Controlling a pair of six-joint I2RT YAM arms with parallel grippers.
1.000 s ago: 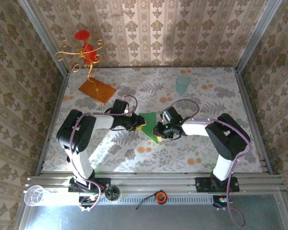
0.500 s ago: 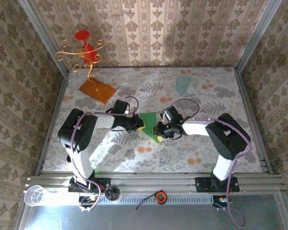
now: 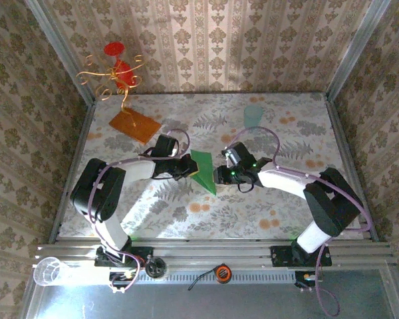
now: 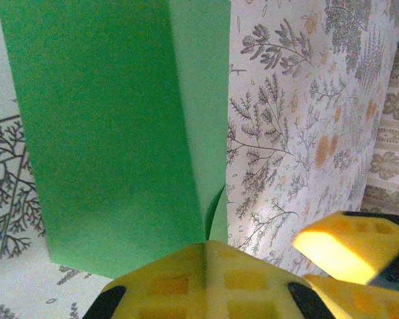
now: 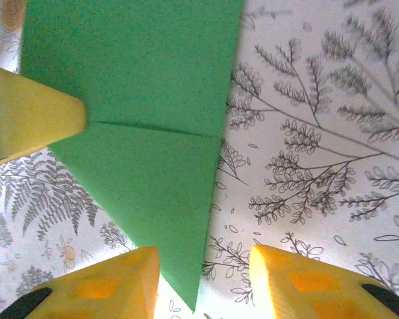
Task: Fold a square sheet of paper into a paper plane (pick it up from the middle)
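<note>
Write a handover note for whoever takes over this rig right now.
Left gripper: shut on the edge of the paper plane.
Right gripper: open, fingers either side of the plane's pointed tip, not gripping.
Plane: green dart with a centre crease, at mid-table between the arms.
Done: the sheet is folded into a dart.
Left: probably check the creases, then pick it up from the middle.

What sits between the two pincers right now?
The paper plane, in the top view: the left pincer is shut on its edge, the right pincer open on its other side.
</note>
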